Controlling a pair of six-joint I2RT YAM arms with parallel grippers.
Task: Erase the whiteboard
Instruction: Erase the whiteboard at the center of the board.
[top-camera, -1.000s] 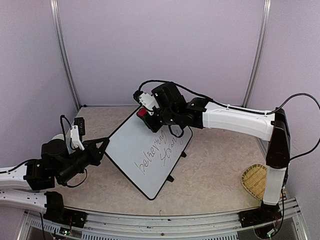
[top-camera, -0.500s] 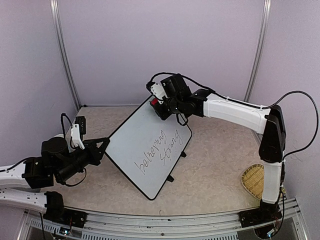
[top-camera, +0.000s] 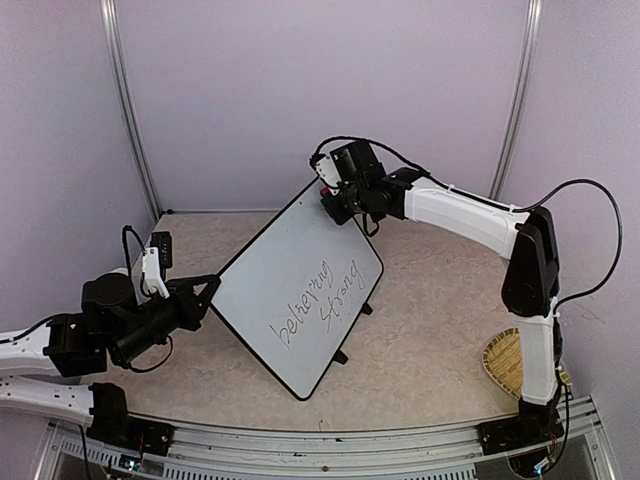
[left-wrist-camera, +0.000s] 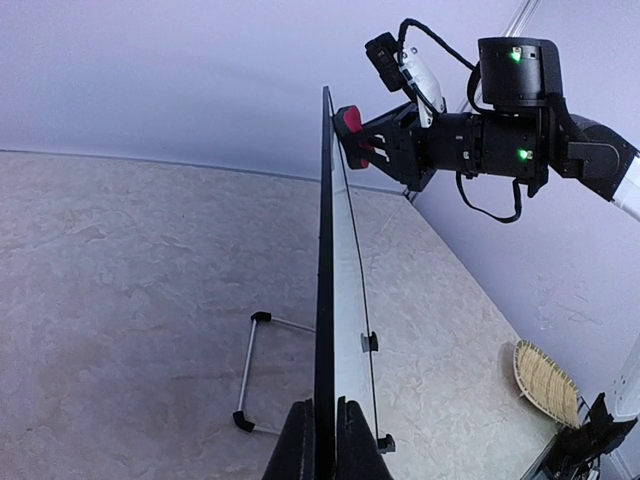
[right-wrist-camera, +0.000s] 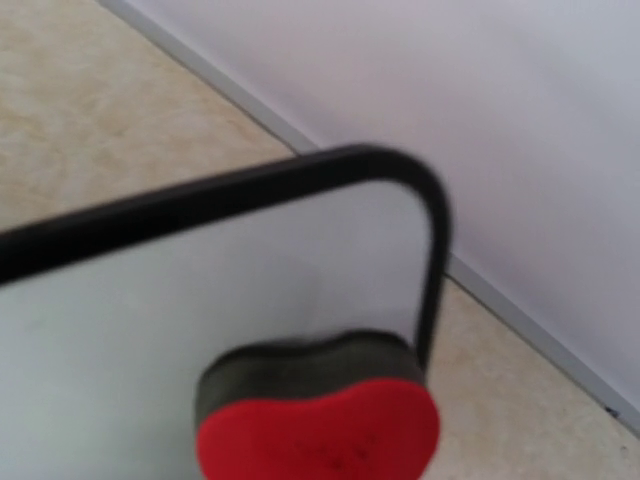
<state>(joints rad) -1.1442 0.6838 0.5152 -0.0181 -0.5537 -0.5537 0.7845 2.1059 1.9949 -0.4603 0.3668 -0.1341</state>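
The whiteboard (top-camera: 290, 285) stands tilted on the table, with black handwriting (top-camera: 322, 296) across its lower right part. My left gripper (top-camera: 205, 294) is shut on the board's left edge; the left wrist view shows the board (left-wrist-camera: 342, 300) edge-on between my fingers (left-wrist-camera: 300, 445). My right gripper (top-camera: 332, 198) is shut on a red heart-shaped eraser (right-wrist-camera: 320, 425) with a dark pad. The eraser (left-wrist-camera: 348, 122) rests against the board's face (right-wrist-camera: 200, 300) at its far top corner, well above the writing. The right fingers are hidden in the right wrist view.
A woven basket (top-camera: 508, 362) lies at the table's right front and also shows in the left wrist view (left-wrist-camera: 545, 382). The board's wire stand (left-wrist-camera: 252, 372) sticks out behind it. Lilac walls with metal posts (top-camera: 125, 110) close in the back and sides.
My right gripper has carried the eraser up and to the right along the board's upper part to its far top corner. The left gripper and the board have not moved.
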